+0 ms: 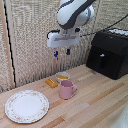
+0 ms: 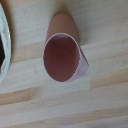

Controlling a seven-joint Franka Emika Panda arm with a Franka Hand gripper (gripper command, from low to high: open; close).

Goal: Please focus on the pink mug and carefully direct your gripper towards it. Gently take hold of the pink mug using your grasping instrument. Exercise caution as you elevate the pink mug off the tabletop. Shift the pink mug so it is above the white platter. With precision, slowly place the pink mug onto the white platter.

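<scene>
My claw (image 1: pixel 62 51) hangs spread, empty — the pink mug (image 1: pixel 66 89) stands upright straight below, well apart.

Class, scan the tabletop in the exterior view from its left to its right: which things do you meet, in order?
White platter → yellow block → pink mug → black appliance. The bowl behind the mug overlaps it, so it is left out.

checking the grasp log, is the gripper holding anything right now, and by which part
Nothing is held. The gripper hangs in the air well above the pink mug, its fingers apart with nothing between them. The mug stands on the table, untouched.
</scene>
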